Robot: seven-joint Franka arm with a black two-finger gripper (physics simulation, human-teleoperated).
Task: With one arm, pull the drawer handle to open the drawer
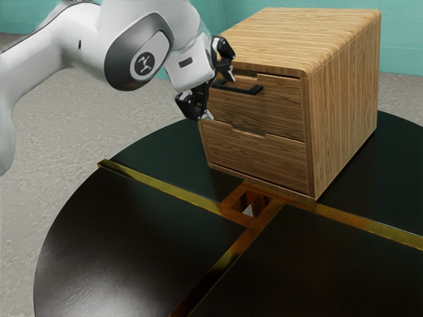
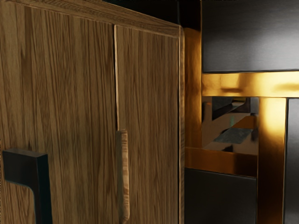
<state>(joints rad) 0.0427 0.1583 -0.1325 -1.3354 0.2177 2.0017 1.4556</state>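
In the exterior view, your pincer [image 1: 211,82] stands spread at the front of the top drawer [image 1: 268,109]. One finger is above and one below the end of the black handle [image 1: 239,88] nearest the arm, and you cannot tell whether either touches it. The wooden cabinet [image 1: 344,92] sits toward the far edge of the round dark worktop [image 1: 132,251], with the lower drawer [image 1: 254,155] beneath.

In the wrist view, your hand is close to the drawer fronts. The black handle [image 2: 28,179] lies just beside the gripper, next to the lower drawer's wooden pull [image 2: 122,172], with the gold inlay [image 2: 243,84] crossing the worktop [image 2: 247,37] beyond the cabinet.
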